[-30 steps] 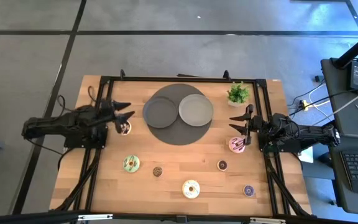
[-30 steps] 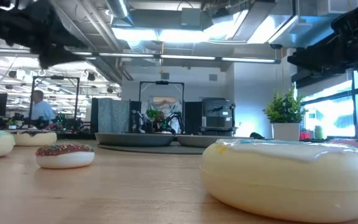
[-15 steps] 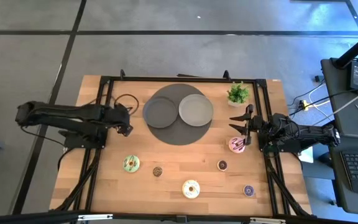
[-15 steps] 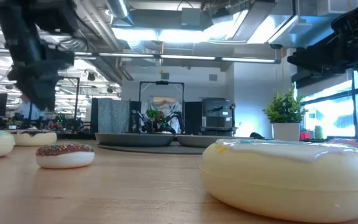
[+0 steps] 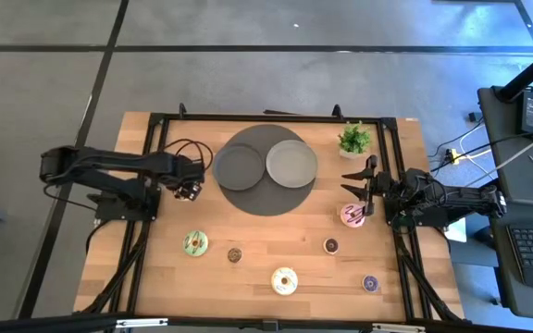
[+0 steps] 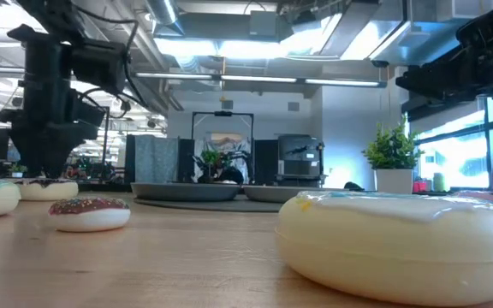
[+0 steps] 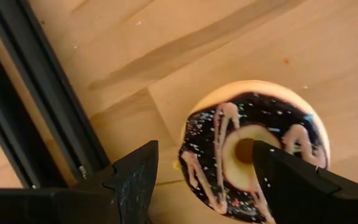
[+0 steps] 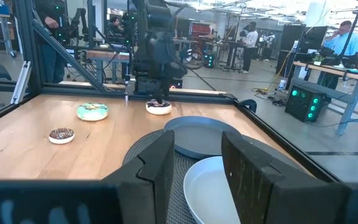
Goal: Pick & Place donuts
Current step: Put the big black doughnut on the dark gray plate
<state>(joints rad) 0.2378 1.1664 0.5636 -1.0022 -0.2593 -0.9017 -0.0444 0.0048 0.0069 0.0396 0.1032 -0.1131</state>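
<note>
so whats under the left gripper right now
A chocolate-iced donut lies on the wooden table directly beneath the open left gripper. One finger covers part of its edge.

My matt black plastic fingers (image 7: 135, 180) flank a glossy, chocolate-iced donut (image 7: 253, 149) with pink drizzle. It rests on my smooth, pale wooden table (image 7: 185, 37), beside matt black metal framing (image 7: 36, 99).

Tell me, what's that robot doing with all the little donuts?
The left gripper is open and reaching straight down around a chocolate-iced donut near the table's left edge, not yet squeezing it. The right gripper waits open on the right side, above the pink donut. The two grey plates hold nothing, and the other donuts lie on the wooden table.
</note>
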